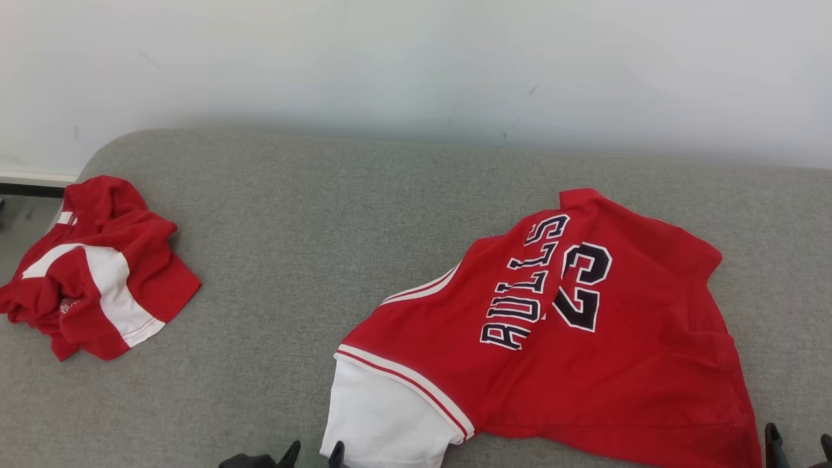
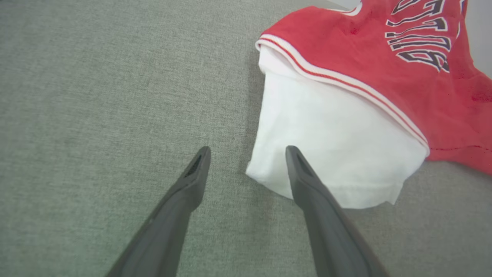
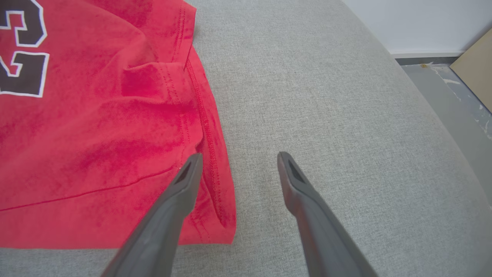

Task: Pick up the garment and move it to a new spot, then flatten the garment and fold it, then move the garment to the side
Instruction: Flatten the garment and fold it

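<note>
While spread wide and pinching nothing, straddle the two near corners of the jersey [image 1: 585, 338] rumpled on the couch [image 1: 312, 260], left gripper [image 1: 315, 452] at its white sleeve [image 1: 383, 416], right gripper [image 1: 799, 442] at its red hem [image 3: 207, 127], one at each end of its long axis.

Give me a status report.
Left gripper open, right gripper open, both empty. Red Bulls jersey lying on grey fabric surface. Crumpled red-and-white garment apart, at left.
</note>
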